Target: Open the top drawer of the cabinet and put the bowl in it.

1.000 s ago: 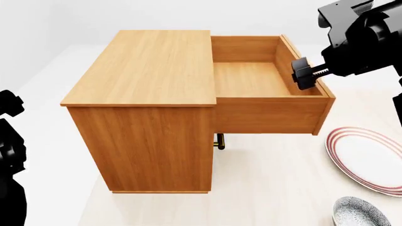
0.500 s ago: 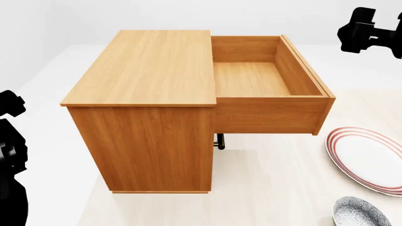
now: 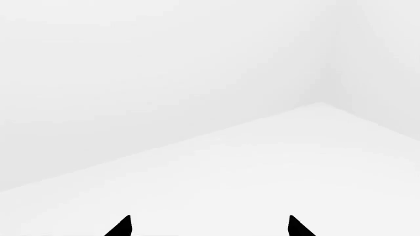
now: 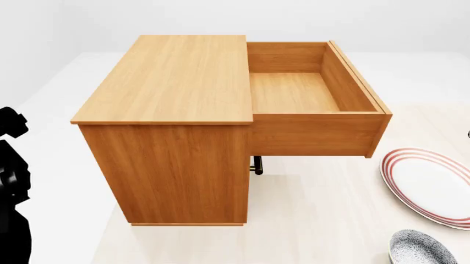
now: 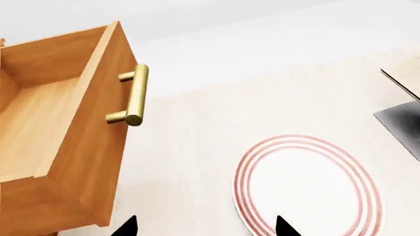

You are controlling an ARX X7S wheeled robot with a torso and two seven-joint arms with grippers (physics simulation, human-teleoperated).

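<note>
The orange-brown cabinet (image 4: 173, 82) stands in the middle of the head view. Its top drawer (image 4: 294, 91) is pulled out to the right and holds nothing. The grey-blue speckled bowl (image 4: 420, 248) sits on the floor at the lower right corner, partly cut off by the frame edge. In the right wrist view my right gripper (image 5: 204, 228) is open and holds nothing, above the floor between the drawer (image 5: 39, 118) with its brass handle (image 5: 135, 96) and the plate. My left gripper (image 3: 208, 228) is open over bare white floor.
A flat white red-ringed plate (image 4: 433, 184) lies right of the drawer, just above the bowl. My left arm (image 4: 11, 181) shows black at the far left edge. A lower drawer's handle end (image 4: 257, 165) sticks out under the open drawer. A dark grey shape (image 5: 400, 123) lies beyond the plate.
My right gripper left the drawer's front edge, rose to the upper right, and has now gone out of the head view. The drawer, plate and bowl have not moved.
</note>
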